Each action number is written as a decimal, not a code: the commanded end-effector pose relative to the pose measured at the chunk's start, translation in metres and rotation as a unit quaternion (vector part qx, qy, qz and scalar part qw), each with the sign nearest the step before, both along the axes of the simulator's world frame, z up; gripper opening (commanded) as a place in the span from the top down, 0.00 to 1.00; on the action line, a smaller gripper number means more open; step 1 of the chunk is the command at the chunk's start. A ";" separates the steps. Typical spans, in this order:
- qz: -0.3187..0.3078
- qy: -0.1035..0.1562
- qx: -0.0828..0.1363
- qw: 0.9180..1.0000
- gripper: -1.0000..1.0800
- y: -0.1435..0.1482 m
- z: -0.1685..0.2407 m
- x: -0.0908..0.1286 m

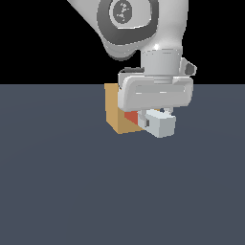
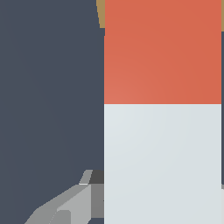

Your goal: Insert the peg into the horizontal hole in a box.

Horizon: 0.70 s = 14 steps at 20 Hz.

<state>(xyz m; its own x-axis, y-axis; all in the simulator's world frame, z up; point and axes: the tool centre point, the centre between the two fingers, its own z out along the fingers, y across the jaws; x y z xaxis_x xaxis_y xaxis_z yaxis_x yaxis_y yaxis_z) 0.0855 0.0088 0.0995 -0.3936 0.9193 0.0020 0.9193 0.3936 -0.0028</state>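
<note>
The peg [image 1: 160, 125] hangs level just above the floor, its grey-white end facing the exterior view and its red-orange end [image 1: 131, 117] at the face of the tan box [image 1: 116, 111]. My gripper [image 1: 154, 117] comes down from above and is shut on the peg's white part. In the wrist view the peg [image 2: 162, 131] fills much of the picture, red half [image 2: 162, 52] toward a thin strip of the box [image 2: 100, 13], with one finger [image 2: 76, 203] showing beside the white half. The hole is hidden behind the peg and gripper; whether the red tip is inside it cannot be told.
A dark grey-blue floor [image 1: 72, 182] runs all around the box. The arm's white wrist and upper links [image 1: 143, 28] tower above the gripper.
</note>
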 end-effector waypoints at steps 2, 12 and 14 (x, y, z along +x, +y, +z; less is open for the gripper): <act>-0.007 -0.002 0.000 1.000 1.00 0.013 0.013 0.013; -0.014 -0.002 0.000 1.000 1.00 0.028 0.025 0.028; -0.015 -0.002 0.000 1.000 1.00 0.028 0.025 0.029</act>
